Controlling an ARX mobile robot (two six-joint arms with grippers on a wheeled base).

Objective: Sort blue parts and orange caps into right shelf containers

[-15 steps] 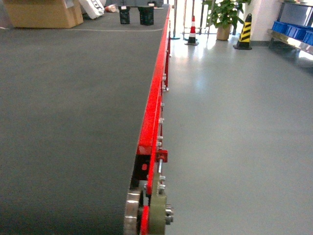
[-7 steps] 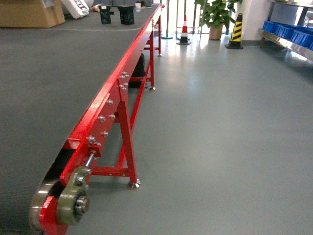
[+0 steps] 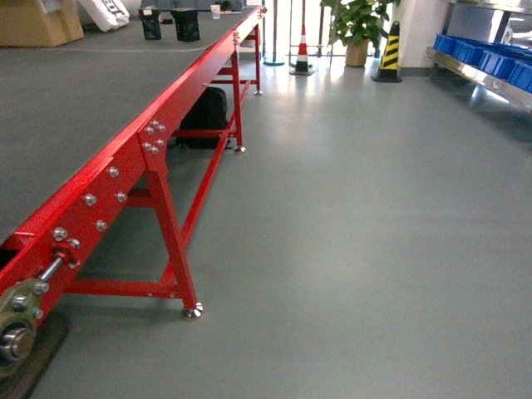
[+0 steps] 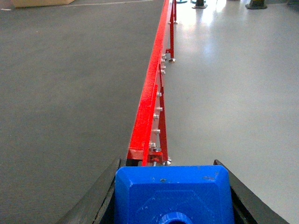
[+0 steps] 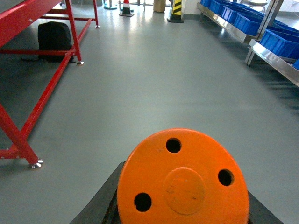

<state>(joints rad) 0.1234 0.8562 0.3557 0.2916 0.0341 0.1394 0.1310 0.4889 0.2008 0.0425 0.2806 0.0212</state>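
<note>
Blue part (image 4: 173,193) and orange cap (image 5: 183,184), each carried.
Left gripper (image 4: 170,196) clasps the part; right gripper (image 5: 182,191) apparently grips the cap, fingers mostly hidden.

Blue part (image 4: 173,196) bottom cut off

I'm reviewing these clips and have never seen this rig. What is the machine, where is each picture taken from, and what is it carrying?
It is a wheeled robot with two arms. The head view looks forward past a red-framed conveyor toward blue crates on a steel shelf at far right. Each wrist view looks along one arm. The left gripper has its dark fingers closed on a blue part; the right gripper holds an orange cap with three holes above bare grey floor.
</note>
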